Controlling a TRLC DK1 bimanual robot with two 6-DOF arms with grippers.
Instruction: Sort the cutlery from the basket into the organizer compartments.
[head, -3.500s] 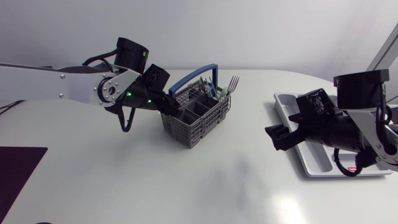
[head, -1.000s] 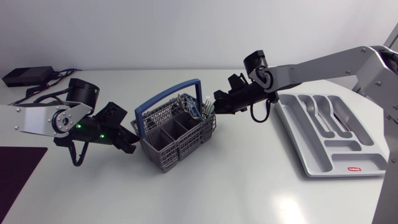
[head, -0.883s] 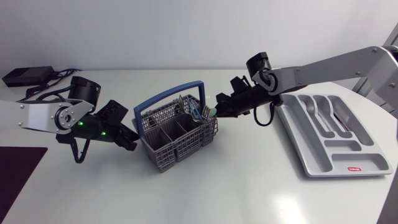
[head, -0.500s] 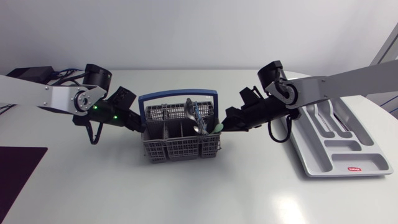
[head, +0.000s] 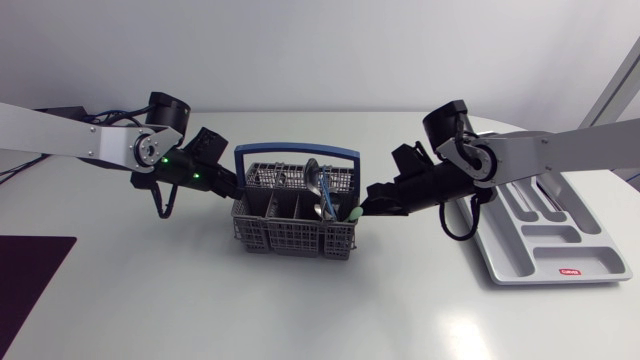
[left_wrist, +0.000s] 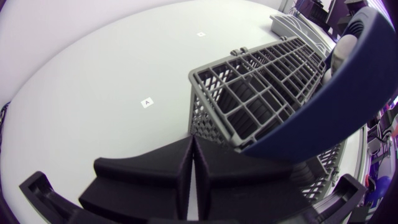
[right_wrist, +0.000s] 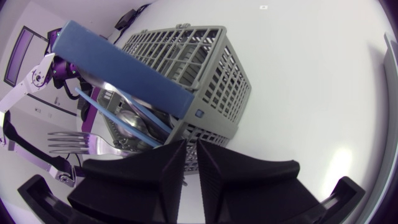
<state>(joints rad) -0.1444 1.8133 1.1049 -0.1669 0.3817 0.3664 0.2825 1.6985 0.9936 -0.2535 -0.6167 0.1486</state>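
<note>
White counter (head: 320, 310). Grey moulded plastic organizer tray (head: 540, 276) on its right side, well apart from the grey mesh plastic basket (head: 290, 238) with blue handle, mid-counter. Left pincer (head: 228, 182) shut empty against the basket's left end wall. Right pincer (head: 368, 203) closed to a slit at the basket's right end; can't tell if it nips anything. Steel cutlery (head: 318, 190) stands leaning, long axes near upright, in the right-hand compartments, just beside the right pincer. Right arm is nearer; extraction probably goes straight up.
</note>
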